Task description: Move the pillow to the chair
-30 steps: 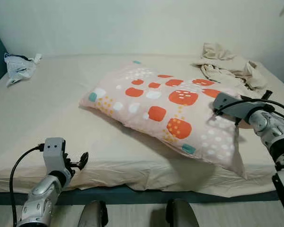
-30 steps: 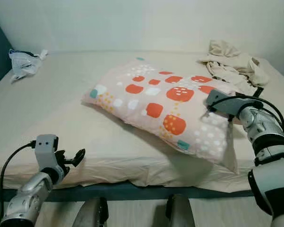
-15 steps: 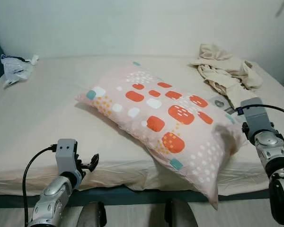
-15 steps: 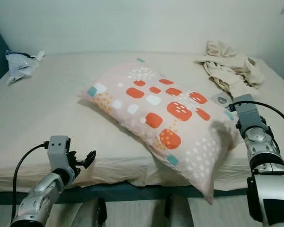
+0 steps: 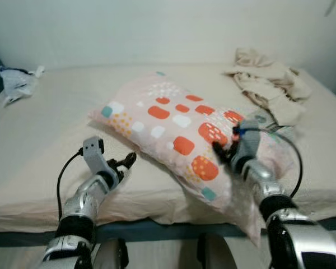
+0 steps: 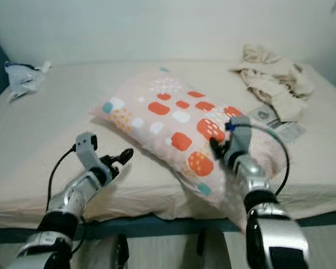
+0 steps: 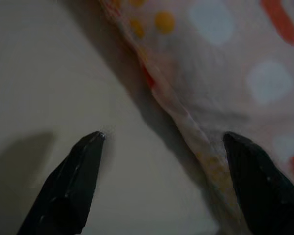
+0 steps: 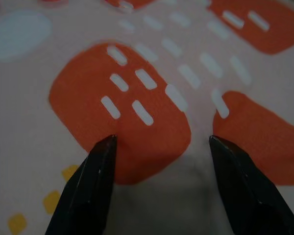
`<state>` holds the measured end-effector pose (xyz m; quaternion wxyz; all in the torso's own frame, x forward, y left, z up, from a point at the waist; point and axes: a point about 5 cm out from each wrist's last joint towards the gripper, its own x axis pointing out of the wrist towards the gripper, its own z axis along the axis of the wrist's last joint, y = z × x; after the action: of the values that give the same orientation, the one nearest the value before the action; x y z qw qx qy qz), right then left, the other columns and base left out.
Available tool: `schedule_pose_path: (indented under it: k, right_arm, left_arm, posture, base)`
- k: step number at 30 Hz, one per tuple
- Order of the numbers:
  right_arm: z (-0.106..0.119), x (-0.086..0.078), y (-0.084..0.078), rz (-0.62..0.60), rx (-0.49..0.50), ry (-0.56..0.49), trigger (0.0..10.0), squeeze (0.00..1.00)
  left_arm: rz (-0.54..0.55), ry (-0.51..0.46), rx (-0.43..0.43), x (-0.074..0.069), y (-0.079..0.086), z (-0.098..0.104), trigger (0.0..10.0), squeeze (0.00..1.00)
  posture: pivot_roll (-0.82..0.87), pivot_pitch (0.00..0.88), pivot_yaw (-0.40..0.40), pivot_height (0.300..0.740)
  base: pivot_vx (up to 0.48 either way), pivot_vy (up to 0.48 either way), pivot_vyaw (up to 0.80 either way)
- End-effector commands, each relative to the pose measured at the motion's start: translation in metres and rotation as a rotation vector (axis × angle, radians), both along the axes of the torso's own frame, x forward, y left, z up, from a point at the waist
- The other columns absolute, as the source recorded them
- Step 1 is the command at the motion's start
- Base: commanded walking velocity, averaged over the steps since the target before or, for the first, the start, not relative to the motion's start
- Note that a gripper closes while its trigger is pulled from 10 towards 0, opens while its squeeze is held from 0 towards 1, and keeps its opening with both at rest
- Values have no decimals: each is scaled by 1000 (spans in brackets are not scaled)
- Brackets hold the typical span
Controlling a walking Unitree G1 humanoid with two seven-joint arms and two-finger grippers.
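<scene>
A pink pillow (image 5: 173, 115) with orange, white and teal patches lies slantwise on the beige bed (image 5: 50, 140), its near right corner drooping over the front edge. My left gripper (image 5: 127, 161) is open just above the sheet at the pillow's near left edge; in the left wrist view the pillow's seam (image 7: 186, 117) runs between its fingers (image 7: 73, 181). Above the pillow's near right part my right gripper (image 5: 219, 152) is moving, open, and the right wrist view has its fingers (image 8: 95, 176) spread over an orange patch (image 8: 137, 107).
Crumpled beige clothes (image 5: 269, 78) lie at the bed's far right, with small paper tags (image 5: 263, 119) beside the pillow. A plastic bag (image 5: 14, 84) sits at the far left. A wall backs the bed. The bed's dark front edge (image 5: 157, 230) is just before me.
My right gripper has swung left from the pillow's right end over its top. The left arm has reached forward to the pillow's near left edge. The pillow slid nearer the front edge.
</scene>
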<state>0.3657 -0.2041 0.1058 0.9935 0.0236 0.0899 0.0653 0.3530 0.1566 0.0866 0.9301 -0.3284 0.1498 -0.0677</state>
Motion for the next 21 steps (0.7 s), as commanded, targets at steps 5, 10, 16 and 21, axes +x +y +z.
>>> schedule_pose_path:
  k: [5,10,16,21]
  right_arm:
    - [-15,-19,29,95,61,-47,10000,0]
    - [-11,-33,33,133,83,-109,10000,0]
    - [-8,-41,31,141,69,-129,10000,0]
    - [-6,-46,34,163,64,-136,10000,0]
  left_arm:
    - [-42,8,-224,14,-33,13,10000,1000]
    - [-39,14,-364,18,-53,17,10000,1000]
    - [-56,-5,-492,22,-78,27,10000,0]
    - [-27,14,-419,22,-92,27,10000,0]
  posture:
    - [-76,247,59,592]
    - [-103,273,84,592]
    - [-117,286,96,592]
    - [-124,287,96,592]
  base:
    - [0,0,0]
    - [0,0,0]
    - [0,0,0]
    - [0,0,0]
